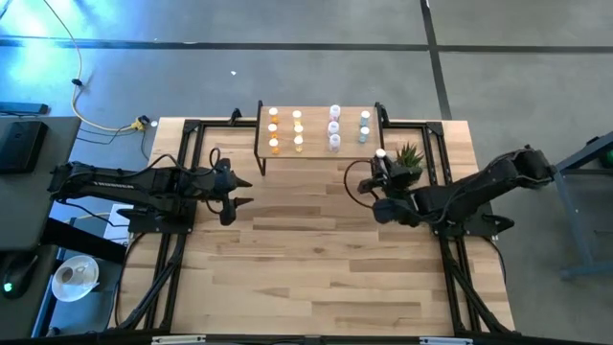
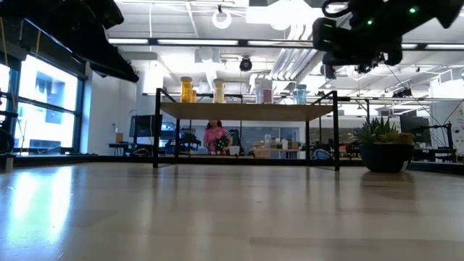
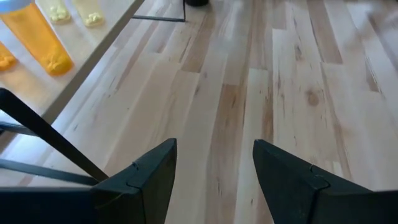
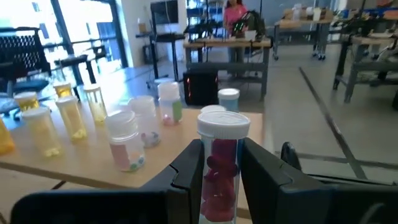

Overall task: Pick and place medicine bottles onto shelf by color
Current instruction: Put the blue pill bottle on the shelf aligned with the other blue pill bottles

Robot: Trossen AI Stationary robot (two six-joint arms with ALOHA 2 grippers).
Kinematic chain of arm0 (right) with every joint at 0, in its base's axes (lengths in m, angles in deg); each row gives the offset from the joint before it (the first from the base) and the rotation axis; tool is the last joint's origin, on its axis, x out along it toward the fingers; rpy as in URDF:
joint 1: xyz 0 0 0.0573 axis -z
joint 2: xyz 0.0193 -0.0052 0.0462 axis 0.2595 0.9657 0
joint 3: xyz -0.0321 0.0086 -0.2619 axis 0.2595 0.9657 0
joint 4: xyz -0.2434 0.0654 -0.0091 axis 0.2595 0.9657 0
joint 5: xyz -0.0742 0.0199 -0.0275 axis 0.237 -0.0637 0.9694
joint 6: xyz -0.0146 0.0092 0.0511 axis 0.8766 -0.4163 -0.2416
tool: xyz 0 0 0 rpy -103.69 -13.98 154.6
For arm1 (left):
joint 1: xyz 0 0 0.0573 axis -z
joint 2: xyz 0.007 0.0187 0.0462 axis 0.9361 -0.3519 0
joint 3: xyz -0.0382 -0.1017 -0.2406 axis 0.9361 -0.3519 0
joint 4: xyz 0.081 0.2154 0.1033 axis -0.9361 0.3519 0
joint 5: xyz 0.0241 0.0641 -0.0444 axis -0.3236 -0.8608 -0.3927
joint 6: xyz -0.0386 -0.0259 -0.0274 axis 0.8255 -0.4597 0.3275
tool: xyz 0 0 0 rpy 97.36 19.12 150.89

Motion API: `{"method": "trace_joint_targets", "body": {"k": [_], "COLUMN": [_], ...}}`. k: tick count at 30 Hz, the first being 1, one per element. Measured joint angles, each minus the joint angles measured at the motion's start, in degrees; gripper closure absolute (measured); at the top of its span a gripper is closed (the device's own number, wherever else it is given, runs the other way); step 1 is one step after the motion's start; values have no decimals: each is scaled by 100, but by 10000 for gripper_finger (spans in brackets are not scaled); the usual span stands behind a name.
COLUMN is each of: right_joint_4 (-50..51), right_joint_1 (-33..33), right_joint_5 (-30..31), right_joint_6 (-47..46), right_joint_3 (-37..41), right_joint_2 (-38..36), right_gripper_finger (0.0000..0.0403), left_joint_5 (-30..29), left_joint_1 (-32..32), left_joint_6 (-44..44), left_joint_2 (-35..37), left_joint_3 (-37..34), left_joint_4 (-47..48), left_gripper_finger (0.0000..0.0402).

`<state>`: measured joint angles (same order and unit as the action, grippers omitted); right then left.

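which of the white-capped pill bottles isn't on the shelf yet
The red-filled white-capped bottle, clamped between the right gripper's fingers beside the potted plant; the others stand on the wooden-topped shelf.

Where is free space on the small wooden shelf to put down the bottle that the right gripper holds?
The right gripper holds a white-capped bottle with red pills. On the small wooden shelf, the right end beyond the pale blue bottles looks bare, as does its front edge. The left half, with orange bottles, is crowded.
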<state>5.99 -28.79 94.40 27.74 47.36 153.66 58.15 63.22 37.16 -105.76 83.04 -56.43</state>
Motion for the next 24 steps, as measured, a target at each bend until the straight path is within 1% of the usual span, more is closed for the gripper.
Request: {"method": "trace_joint_targets", "body": {"k": [3, 9, 11, 16, 18, 24], "right_joint_4": [-488, -1794, -2213, -2964, -3182, -3402], "right_joint_1": [200, 661, 801, 1072, 1179, 1469], "right_joint_5": [-414, -1617, -1717, -1709, -1762, -2285], "right_joint_6": [613, 2461, 3020, 4195, 4494, 5078], "right_joint_3": [-2, -2, -2, -2, -6, -6], "right_joint_2": [0, 2, 2, -64, -132, -585], "right_gripper_finger": [327, 327, 327, 327, 327, 327], "left_joint_5": [-19, -35, -35, -33, -33, -33], "left_joint_1": [2, 0, 2, 1, 2, 1], "left_joint_6": [-53, -55, -53, -51, -51, -51], "left_joint_2": [1, 1, 0, 2, 1, 0], "left_joint_3": [0, 0, 0, 0, 0, 0], "left_joint_4": [0, 24, 26, 32, 32, 32], "left_gripper_finger": [200, 200, 200, 200, 200, 200]}}
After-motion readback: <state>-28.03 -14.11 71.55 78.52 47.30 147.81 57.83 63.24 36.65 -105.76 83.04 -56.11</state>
